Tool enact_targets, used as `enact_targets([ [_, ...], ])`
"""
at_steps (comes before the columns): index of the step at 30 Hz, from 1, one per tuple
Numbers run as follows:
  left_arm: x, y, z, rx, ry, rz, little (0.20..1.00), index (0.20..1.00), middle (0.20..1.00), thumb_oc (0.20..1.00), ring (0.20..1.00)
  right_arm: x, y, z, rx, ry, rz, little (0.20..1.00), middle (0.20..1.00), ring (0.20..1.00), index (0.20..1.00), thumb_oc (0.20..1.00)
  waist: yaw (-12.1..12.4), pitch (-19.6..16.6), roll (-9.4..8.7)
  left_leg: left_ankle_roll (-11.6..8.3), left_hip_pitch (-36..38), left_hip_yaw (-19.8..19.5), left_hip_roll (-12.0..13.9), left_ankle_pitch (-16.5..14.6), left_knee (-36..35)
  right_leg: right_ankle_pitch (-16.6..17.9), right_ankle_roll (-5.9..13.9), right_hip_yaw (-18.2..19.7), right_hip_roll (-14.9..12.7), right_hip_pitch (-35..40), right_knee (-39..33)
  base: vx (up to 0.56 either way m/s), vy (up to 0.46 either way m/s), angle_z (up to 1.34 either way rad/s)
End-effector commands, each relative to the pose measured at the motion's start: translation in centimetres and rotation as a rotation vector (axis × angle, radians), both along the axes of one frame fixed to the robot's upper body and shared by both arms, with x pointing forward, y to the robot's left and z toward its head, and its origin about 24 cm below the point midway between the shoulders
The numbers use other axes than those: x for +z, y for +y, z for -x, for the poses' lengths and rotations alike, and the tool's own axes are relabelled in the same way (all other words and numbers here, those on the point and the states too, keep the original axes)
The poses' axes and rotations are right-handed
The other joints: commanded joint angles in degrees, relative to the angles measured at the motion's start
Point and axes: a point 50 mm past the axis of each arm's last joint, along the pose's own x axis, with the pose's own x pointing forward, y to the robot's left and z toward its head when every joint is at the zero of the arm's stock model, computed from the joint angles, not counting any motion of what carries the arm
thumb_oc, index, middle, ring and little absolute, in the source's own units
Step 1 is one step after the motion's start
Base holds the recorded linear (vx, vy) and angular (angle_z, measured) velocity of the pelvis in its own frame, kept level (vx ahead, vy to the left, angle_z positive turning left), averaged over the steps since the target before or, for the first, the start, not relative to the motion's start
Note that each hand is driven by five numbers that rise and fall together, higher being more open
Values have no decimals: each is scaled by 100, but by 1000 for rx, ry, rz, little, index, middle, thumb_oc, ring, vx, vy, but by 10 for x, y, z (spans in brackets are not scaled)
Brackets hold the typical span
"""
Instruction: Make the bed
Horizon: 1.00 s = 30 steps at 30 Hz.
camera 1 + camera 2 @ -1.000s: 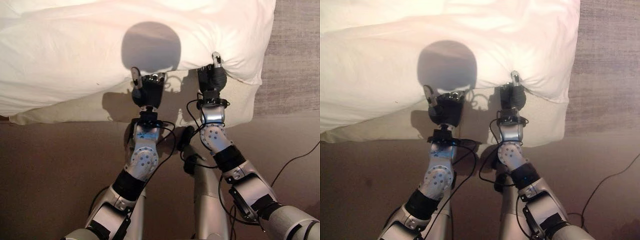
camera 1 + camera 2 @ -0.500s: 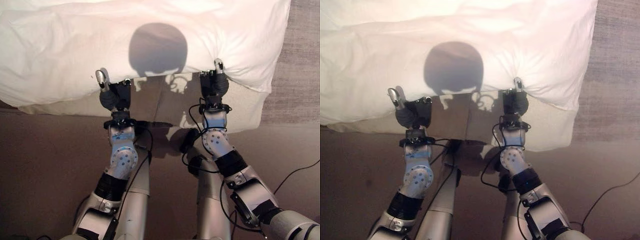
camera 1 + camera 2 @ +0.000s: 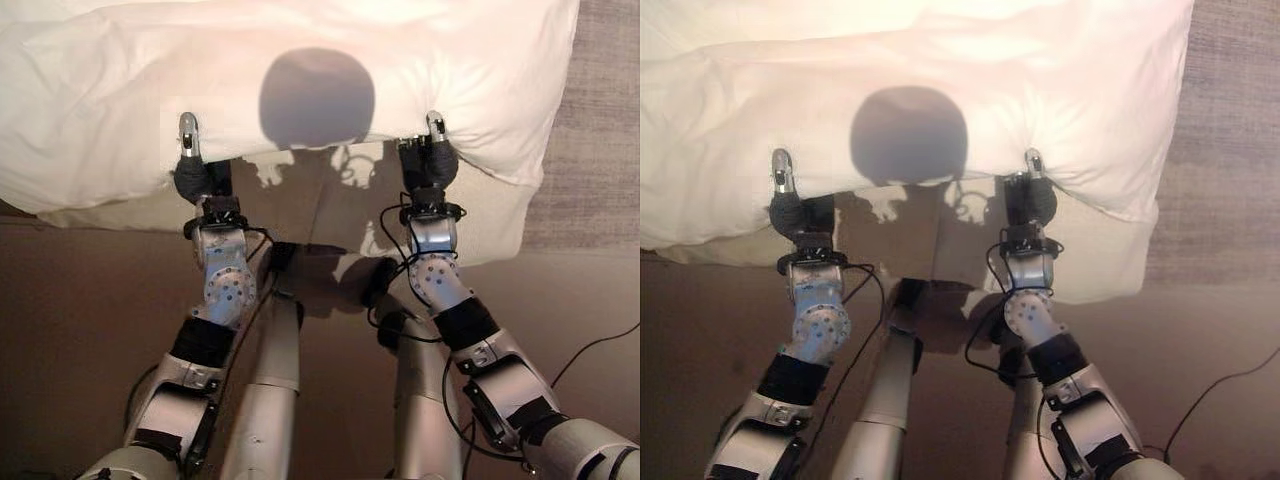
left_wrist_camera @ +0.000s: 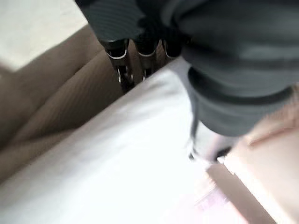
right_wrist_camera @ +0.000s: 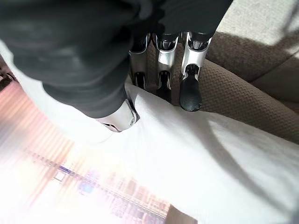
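Note:
A puffy white duvet (image 3: 300,60) lies across the top of the eye views, its near edge lifted over a cream sheet (image 3: 480,215). My left hand (image 3: 195,180) is closing on that edge at the left, thumb on top of the cloth. In the left wrist view its fingers (image 4: 122,56) are curled under the white duvet (image 4: 117,163). Further right along the same edge, my right hand (image 3: 428,165) pinches the duvet. The right wrist view shows its fingers (image 5: 189,88) beneath the cloth (image 5: 210,158) and the thumb pressed on top.
Brown carpet (image 3: 80,330) covers the floor in front of the bed. A grey woven surface (image 3: 595,120) lies past the duvet's right end. The brown ribbed bed side (image 5: 252,102) runs under the lifted edge.
My left hand has slid left along the duvet's edge, away from the right hand, and is now closing on the cloth. The right hand has kept its grip.

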Motion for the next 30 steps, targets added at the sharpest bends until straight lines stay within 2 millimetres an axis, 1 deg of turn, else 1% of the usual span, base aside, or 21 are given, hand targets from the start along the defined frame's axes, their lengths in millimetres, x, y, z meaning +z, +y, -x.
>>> enact_targets([
  [1,29,51,21,206,-157,27,200,200,200,200,200,27,-47,10,-171,-156,-40,200,200,200,200,200,73,-73,23,398,155,52,-176,-220,-190,-131,719,331,-228,93,42,0,0,0],
  [6,21,57,25,234,-141,20,200,200,200,200,200,26,-51,11,-184,-160,-44,200,200,200,200,200,81,-73,49,397,152,53,-189,-218,-197,-148,722,334,-254,68,78,0,0,0],
  [10,10,65,29,278,-100,17,200,200,200,200,200,23,-55,12,-201,-153,-49,200,200,200,200,200,102,-73,107,390,203,31,-198,-217,-198,-210,710,346,-247,82,174,0,0,0],
  [12,-1,75,33,318,-51,-5,200,200,200,200,200,17,-57,12,-217,-127,-41,200,200,200,200,200,176,-73,148,347,265,-24,-186,-170,-220,-314,676,303,-214,150,265,-1,-55,3],
  [13,-2,75,33,319,-49,-5,200,200,200,200,200,17,-57,12,-216,-124,-41,200,200,200,200,200,167,-73,151,343,284,-32,-184,-168,-230,-319,673,293,-213,171,260,-14,-78,4],
  [14,-20,81,37,339,11,-15,200,200,200,200,200,6,-58,10,-226,-78,-50,200,200,200,200,200,253,-73,171,313,411,-81,-158,-120,-280,-353,641,235,-193,374,224,-13,-47,4],
  [15,-22,82,38,339,16,-15,200,200,200,200,200,4,-58,10,-224,-73,-48,200,200,200,200,200,243,-73,188,309,457,-98,-150,-118,-299,-350,637,210,-184,434,195,-6,-62,3],
  [16,-31,86,43,355,43,-24,200,200,200,200,200,-3,-60,10,-229,-48,-36,200,200,200,200,200,296,-73,206,293,488,-116,-150,-102,-270,-380,617,179,-171,528,195,0,0,0],
  [17,-38,90,48,369,63,-34,200,200,200,200,200,-10,-63,10,-240,-24,-14,200,200,200,200,200,344,-73,228,277,564,-184,-159,-87,-216,-423,591,144,-139,623,206,8,-25,5],
  [18,-42,93,53,382,77,-45,200,200,200,200,200,-15,-63,9,-237,-3,-2,200,200,200,200,200,399,-73,203,260,654,-379,-183,-113,-98,-460,555,148,-69,731,228,6,-4,3],
  [19,-47,97,58,405,98,-57,200,200,200,200,200,-21,-63,9,-239,20,4,200,200,200,200,200,530,-73,92,241,743,-790,-253,-167,74,-502,523,266,7,869,214,53,24,4],
  [20,-54,103,66,426,118,-52,200,200,200,200,200,-31,-79,12,-290,54,5,200,200,200,200,200,678,-73,148,162,1029,-1145,-83,-114,-305,-614,556,308,-123,1065,291,53,7,-7],
  [21,-56,102,67,423,124,-52,200,200,200,200,200,-33,-80,13,-292,60,8,200,200,200,200,200,651,-73,189,142,1122,-1194,-65,-72,-413,-622,546,253,-126,1149,267,49,14,-14],
  [22,-58,102,68,425,138,-53,200,200,200,200,200,-41,-90,17,-332,78,-4,200,200,200,200,200,617,-73,253,32,1233,-1224,192,261,-810,-619,606,123,-291,1404,200,-14,114,-3],
  [24,-58,108,73,454,148,-89,200,200,200,200,200,-50,-101,24,-362,98,-5,200,200,200,200,200,570,-73,439,-3,1557,-1220,453,569,-1434,-493,711,42,-460,1757,-54,-79,389,82],
  [25,-57,107,74,448,140,-92,200,200,200,200,200,-58,-105,28,-376,126,18,200,200,200,200,200,523,-73,494,25,1842,-1141,459,446,-1628,-292,812,81,-669,2009,-288,-164,686,115],
  [26,-53,104,73,439,128,-133,200,200,200,200,200,-66,-120,36,-427,156,37,200,200,200,200,200,447,-73,580,15,1941,-967,152,342,-1506,116,937,139,-963,2299,-699,-119,538,73],
  [27,-53,103,73,437,131,-135,200,200,200,200,200,-67,-121,37,-429,159,38,200,200,200,200,200,446,-73,586,37,1938,-964,116,331,-1465,152,962,128,-985,2341,-745,-109,519,44],
  [28,-52,104,74,442,127,-154,200,200,200,200,200,-73,-123,41,-441,179,54,200,200,200,200,200,373,-73,593,54,1887,-876,-136,136,-1178,401,1012,197,-1171,2535,-1010,-93,395,34],
  [29,-49,103,76,439,114,-179,200,200,200,200,200,-78,-130,46,-470,202,55,200,200,200,200,200,258,-73,604,51,1885,-738,-305,-68,-900,626,1048,307,-1329,2743,-1205,-113,755,22],
  [30,-45,99,79,442,101,-235,200,200,200,200,200,-86,-132,54,-500,223,46,200,200,200,200,200,137,-77,720,164,1915,-580,-582,-388,-313,678,1006,592,-1442,3064,-1387,-66,588,4],
])
